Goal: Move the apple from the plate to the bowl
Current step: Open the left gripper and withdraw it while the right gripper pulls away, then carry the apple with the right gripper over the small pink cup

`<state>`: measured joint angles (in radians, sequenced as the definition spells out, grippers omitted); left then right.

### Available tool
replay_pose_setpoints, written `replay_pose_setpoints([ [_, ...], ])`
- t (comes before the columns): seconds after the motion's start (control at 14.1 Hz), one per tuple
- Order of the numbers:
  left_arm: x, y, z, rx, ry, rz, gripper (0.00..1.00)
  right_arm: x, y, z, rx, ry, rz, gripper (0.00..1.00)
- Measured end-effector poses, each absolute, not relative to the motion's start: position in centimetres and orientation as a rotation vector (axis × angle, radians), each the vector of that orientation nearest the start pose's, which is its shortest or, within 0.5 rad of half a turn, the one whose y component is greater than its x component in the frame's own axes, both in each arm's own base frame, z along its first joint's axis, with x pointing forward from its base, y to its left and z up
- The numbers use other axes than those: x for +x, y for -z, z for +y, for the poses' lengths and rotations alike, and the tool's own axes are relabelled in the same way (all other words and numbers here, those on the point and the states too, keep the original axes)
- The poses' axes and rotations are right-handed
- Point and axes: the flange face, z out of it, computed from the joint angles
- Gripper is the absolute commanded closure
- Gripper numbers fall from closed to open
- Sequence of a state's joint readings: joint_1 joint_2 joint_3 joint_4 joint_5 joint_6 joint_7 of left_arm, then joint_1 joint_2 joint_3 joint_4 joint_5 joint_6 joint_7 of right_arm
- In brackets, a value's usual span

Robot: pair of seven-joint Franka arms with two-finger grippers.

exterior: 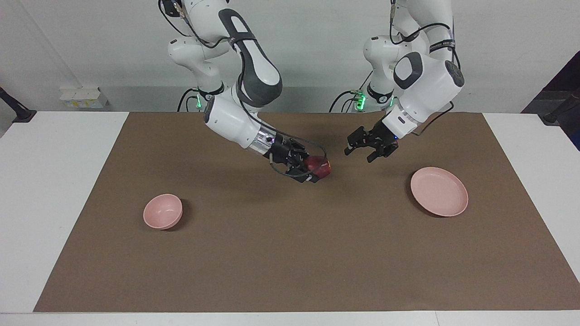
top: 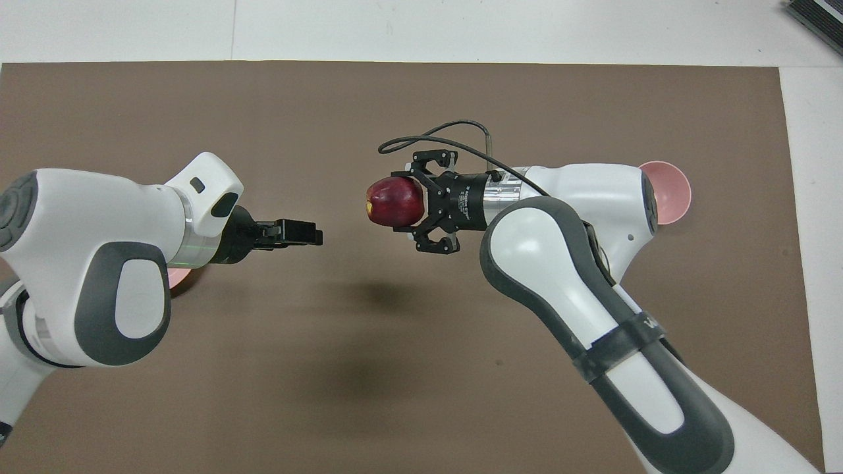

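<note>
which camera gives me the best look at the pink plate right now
The facing view: the plate lies whole and empty on the brown mat, at the left arm's end of the table. The overhead view shows only a pink sliver of it under the left arm.

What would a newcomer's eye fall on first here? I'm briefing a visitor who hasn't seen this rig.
The dark red apple, gripped by the right gripper in the air over the middle of the brown mat. Beside it hangs the left gripper, open and empty, near the bare pink plate.
</note>
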<state>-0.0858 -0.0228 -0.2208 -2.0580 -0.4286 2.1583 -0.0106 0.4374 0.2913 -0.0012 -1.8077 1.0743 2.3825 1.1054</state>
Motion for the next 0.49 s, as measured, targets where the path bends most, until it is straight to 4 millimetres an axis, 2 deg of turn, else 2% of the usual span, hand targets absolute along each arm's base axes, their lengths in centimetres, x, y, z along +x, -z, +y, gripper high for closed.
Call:
replay_pose_setpoints([
  [0.14,53.1,-45.7,-16.7,-3.402,0.141,0.215,0.00,60.2,-41.3,26.9,-1.922,-0.385,1.467,1.00],
  [0.49,54.9,-46.1,-10.1,-3.150,0.206,0.367,0.00,62.2,-40.9,21.7,-2.248,-0.092,1.403,1.00],
])
